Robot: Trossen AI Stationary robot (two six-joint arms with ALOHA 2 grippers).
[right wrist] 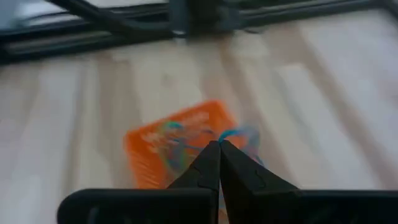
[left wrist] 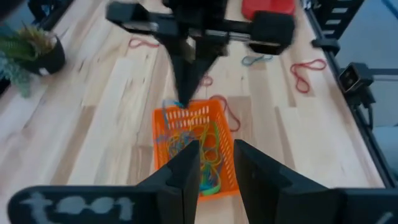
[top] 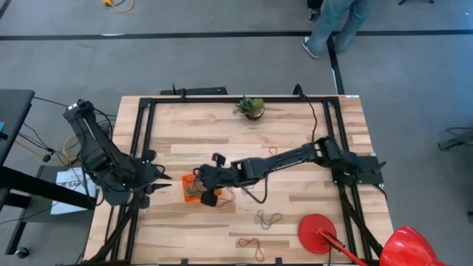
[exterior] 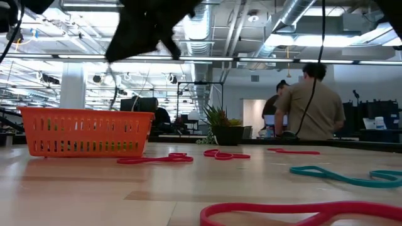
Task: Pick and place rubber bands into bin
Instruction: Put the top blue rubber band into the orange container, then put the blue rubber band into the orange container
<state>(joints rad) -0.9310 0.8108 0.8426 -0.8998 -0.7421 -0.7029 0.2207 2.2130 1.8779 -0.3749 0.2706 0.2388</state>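
Note:
The orange mesh bin [top: 194, 188] [left wrist: 196, 146] [exterior: 85, 132] stands on the table left of centre, with several coloured rubber bands [left wrist: 199, 149] tangled inside. My right gripper [left wrist: 183, 99] [right wrist: 219, 148] reaches in from the right and hangs shut over the bin's far rim, fingers pointing down, a blue band [right wrist: 239, 134] at its tips. My left gripper [left wrist: 217, 165] [top: 166, 180] waits open just left of the bin, touching nothing. Loose bands lie flat on the table: red ones [top: 253, 242] [exterior: 154, 159] and a teal one [top: 270, 218]. My right gripper pinches a blue rubber band [left wrist: 166, 111] at its fingertips, coming from above and pointing down. The loop hangs slack beside the tips, over the bin's rim [left wrist: 186, 115]. Which part of the band sits between the fingers cannot be told.
A small potted plant [top: 251, 108] stands at the far edge. A flat red disc [top: 318, 233] lies near the right front corner, beside a red object [top: 410, 247]. Black frame rails [top: 140, 148] run along both sides. People [exterior: 311, 103] stand beyond the table.

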